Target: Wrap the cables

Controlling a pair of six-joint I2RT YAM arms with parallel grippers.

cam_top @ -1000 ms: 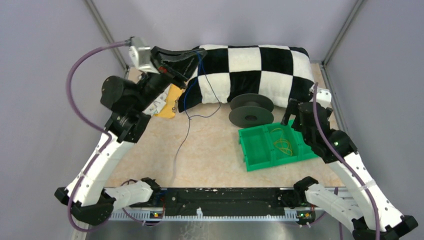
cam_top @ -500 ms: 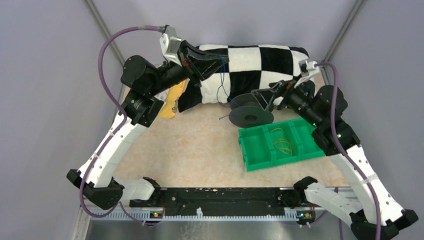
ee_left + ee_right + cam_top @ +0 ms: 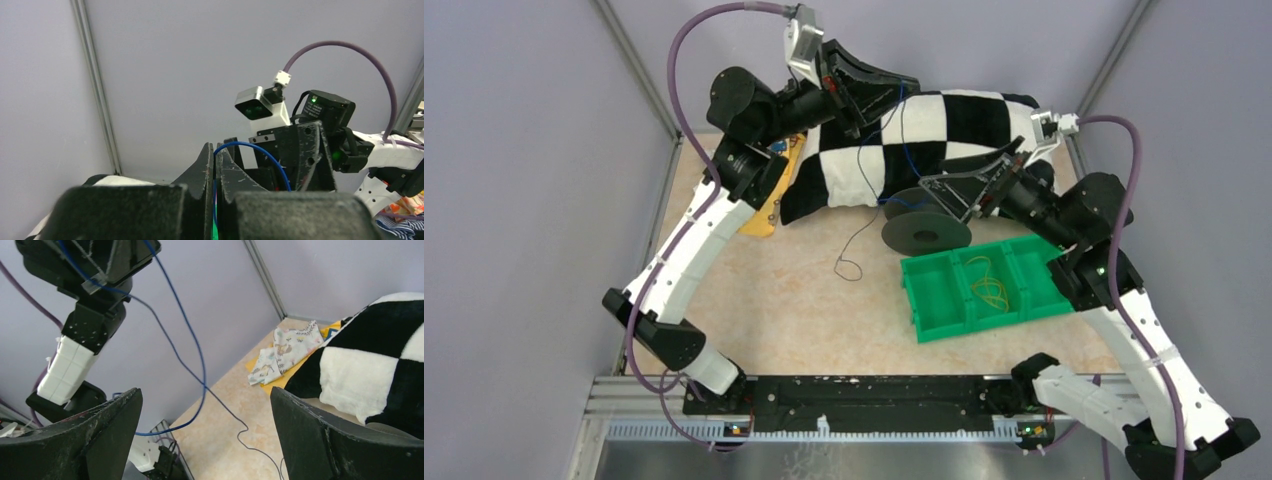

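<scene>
The cable is a thin blue-black wire (image 3: pixel 900 130). It hangs in a loop from my left gripper (image 3: pixel 896 88), and a loose tail (image 3: pixel 852 258) lies curled on the table left of the black two-flanged spool. My left gripper (image 3: pixel 216 151) is shut on the wire (image 3: pixel 260 150), held high over the pillow. My right gripper (image 3: pixel 942 195) is open high above the table. In the right wrist view the wire (image 3: pixel 192 340) hangs ahead of the open right gripper (image 3: pixel 205 394) and touches neither finger.
A black-and-white checkered pillow (image 3: pixel 964 130) lies along the back. A green tray (image 3: pixel 934 300) with yellow-orange strands (image 3: pixel 990 287) sits right of centre, next to the spool. A patterned cloth on a yellow pad (image 3: pixel 767 212) lies at the back left. Walls close in on both sides.
My left arm has swung right with the wire, pulling the loose tail across the table toward the spool. My right gripper has come up from the tray toward the wire.
</scene>
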